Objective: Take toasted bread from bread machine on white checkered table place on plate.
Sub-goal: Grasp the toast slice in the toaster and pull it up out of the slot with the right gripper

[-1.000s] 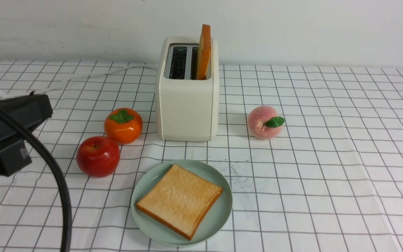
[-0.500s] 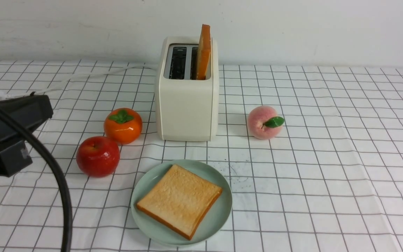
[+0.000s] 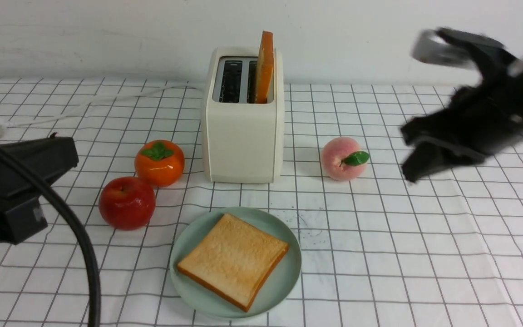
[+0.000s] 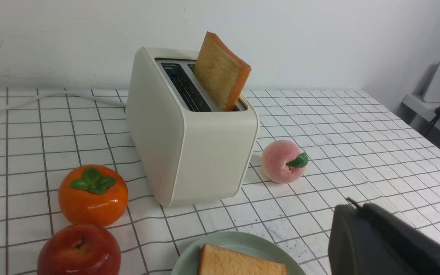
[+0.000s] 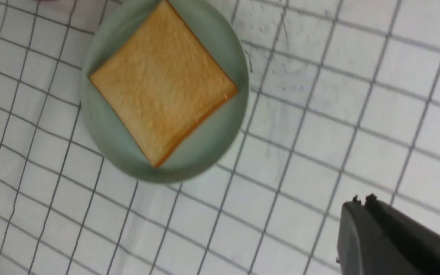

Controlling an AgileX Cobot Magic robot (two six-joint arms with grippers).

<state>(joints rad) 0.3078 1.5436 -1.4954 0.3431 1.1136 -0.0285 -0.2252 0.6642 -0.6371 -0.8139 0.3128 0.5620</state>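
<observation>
Front view: one toast [image 3: 233, 259] is laid on the plate [image 3: 288, 277], the second toast [image 3: 265, 68] is seen upright in the toaster [image 3: 243, 141], for which the right hand [image 3: 413, 154], pressed together and empty, must be spread.

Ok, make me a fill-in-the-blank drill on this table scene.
1. One slice of toasted bread lies flat on the ____.
2. The other slice stands upright in the bread machine's ____ slot, seen from the front.
3. The fruit alone on the bread machine's right side is a ____.
4. Beside the orange persimmon sits a red ____.
Missing words: plate; right; peach; apple.
</observation>
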